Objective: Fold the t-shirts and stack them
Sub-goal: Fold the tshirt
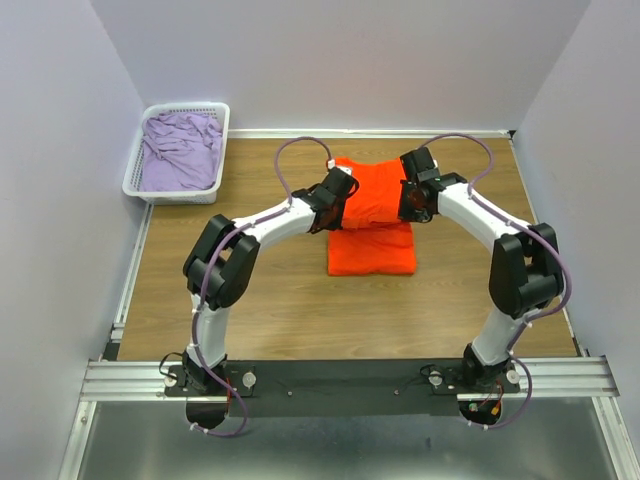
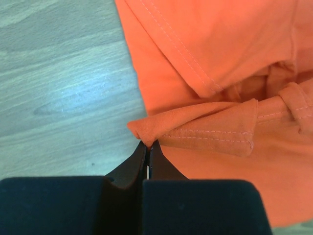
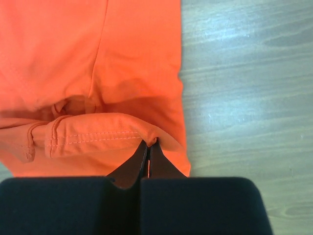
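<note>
The orange t-shirt [image 1: 372,225] lies partly folded at the middle of the wooden table. My left gripper [image 1: 326,212] is shut on a pinched corner of its hemmed edge on the shirt's left side; the pinch shows in the left wrist view [image 2: 146,139]. My right gripper [image 1: 412,208] is shut on the matching corner on the right side, seen in the right wrist view [image 3: 151,139]. Both hold the far part of the orange t-shirt [image 2: 220,58] lifted over the near part [image 3: 122,58]. The lilac t-shirt [image 1: 182,150] lies crumpled in the basket.
A white lattice basket [image 1: 134,170] stands at the far left corner of the table [image 1: 250,300]. Pale walls close in the left, back and right sides. A metal rail [image 1: 340,378] with the arm bases runs along the near edge.
</note>
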`<control>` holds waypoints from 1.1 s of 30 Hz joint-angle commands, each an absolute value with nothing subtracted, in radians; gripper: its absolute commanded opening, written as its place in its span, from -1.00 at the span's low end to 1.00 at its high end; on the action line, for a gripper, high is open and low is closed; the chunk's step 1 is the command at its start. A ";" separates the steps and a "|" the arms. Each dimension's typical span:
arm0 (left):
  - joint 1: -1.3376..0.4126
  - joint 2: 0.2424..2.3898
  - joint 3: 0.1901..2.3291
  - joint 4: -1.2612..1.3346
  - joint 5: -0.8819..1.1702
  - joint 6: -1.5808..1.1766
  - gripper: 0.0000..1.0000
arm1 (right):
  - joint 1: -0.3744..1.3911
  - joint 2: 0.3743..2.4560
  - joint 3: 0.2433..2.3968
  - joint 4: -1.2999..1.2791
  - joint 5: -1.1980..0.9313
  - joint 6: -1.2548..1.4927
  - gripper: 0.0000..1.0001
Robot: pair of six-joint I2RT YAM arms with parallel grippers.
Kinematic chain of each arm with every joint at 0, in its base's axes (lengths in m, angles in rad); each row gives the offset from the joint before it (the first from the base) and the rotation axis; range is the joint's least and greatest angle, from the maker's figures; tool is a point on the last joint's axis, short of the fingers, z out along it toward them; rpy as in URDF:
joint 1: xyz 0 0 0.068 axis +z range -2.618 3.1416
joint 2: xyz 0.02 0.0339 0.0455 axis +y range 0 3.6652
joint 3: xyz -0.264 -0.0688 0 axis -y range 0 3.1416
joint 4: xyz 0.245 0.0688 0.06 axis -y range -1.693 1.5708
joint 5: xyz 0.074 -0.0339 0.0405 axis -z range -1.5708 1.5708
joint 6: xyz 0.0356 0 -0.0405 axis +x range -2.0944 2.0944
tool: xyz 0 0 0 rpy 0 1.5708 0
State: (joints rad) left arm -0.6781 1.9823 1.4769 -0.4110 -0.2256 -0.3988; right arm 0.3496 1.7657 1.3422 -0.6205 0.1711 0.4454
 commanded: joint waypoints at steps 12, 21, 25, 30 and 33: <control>-0.660 1.984 1.467 -0.328 -0.368 -0.380 0.08 | 0.339 1.799 1.298 -0.492 0.256 0.428 -0.47; -0.715 1.770 1.321 -0.315 -0.356 -0.458 0.26 | 0.339 1.654 1.210 -0.437 0.126 0.414 -0.37; -0.778 1.701 1.223 -0.262 -0.289 -0.497 0.03 | 0.339 1.634 1.152 -0.365 -0.032 0.410 -0.47; -0.847 1.761 1.173 -0.192 -0.203 -0.518 -0.27 | 0.337 1.684 1.141 -0.284 -0.121 0.437 -0.61; -0.857 1.796 1.164 -0.172 -0.181 -0.520 -0.31 | 0.339 1.735 1.146 -0.273 -0.127 0.431 -0.64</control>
State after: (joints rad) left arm -0.8486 1.7451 1.1824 -0.2268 -0.2371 -0.4915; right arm 0.3412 1.6722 1.1591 -0.3347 -0.0528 0.4259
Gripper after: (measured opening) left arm 0.353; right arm 0.188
